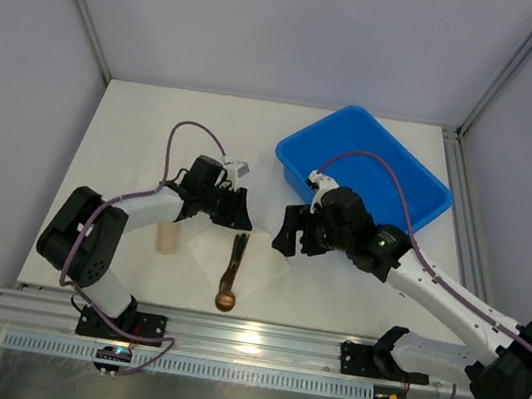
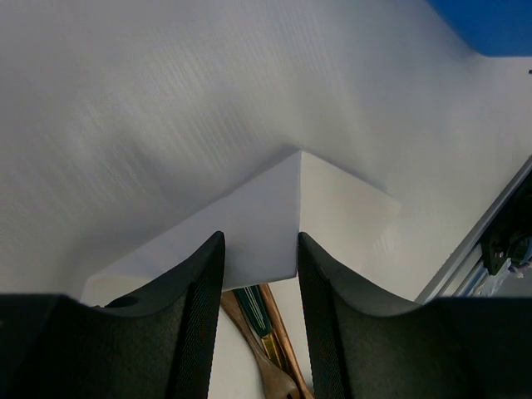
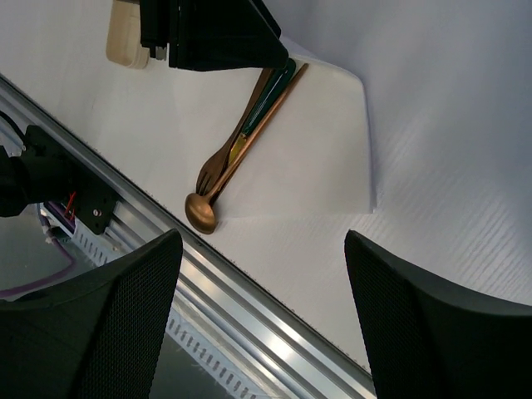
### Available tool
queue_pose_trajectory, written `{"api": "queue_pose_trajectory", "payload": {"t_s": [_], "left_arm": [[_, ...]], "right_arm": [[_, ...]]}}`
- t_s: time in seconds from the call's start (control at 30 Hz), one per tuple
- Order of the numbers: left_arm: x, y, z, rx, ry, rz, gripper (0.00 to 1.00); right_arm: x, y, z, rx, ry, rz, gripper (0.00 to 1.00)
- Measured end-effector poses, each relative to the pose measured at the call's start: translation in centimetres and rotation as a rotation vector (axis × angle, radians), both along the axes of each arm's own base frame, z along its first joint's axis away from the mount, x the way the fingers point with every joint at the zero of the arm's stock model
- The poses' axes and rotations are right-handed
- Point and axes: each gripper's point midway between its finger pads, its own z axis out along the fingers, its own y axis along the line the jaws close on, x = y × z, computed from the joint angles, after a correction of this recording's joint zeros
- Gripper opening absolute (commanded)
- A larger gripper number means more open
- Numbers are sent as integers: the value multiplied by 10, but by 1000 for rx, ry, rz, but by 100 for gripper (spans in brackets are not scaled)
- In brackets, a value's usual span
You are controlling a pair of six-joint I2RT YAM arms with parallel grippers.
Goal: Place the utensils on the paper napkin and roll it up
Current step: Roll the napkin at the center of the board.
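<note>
Three utensils, a gold-bronze spoon (image 3: pixel 202 213), a matching fork (image 3: pixel 214 171) and a green-handled one, are seen lying side by side and touching on the white paper napkin (image 3: pixel 324 141). They sit near the front edge of the table (image 1: pixel 134 138), and the spoon's bowl appears to jut just past the napkin's near edge. The placing is therefore judged done, and the rolling is taken to be the step in hand.

In the left wrist view a corner of the napkin is folded over the handle ends, and the left gripper (image 2: pixel 259 241) is held low over that fold. Its jaws are parted only narrowly, and nothing is seen clamped between them. The right gripper (image 3: pixel 264 249) is held just beside the napkin on the other side, its jaws spread wide and empty. A tan box (image 1: pixel 168 238) lies beside the napkin on the left, and a blue bin (image 1: pixel 371 176) stands well apart at the back.

For the next move, the folded flap would probably need to be carried further across the utensils so that a tube is begun. The paper is thin and may slip on the smooth table, so it would likely have to be pinned by the right gripper while it is turned.
</note>
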Motion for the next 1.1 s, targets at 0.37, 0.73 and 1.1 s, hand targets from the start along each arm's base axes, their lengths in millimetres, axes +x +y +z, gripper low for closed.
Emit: {"api": "queue_pose_trajectory", "payload": {"t_s": [0.37,0.73,1.1], "left_arm": [[-15,3,-3,24,-7,18,41],[-21,5,-4,43,-25,29,41],[-20,7,-5,53,-30,37,41]], "right_arm": [[38,29,-17,-38,21,-52,22],[70,54,-67,-85,46,-86,4],[85,71,-98,-94,56,-79,4]]}}
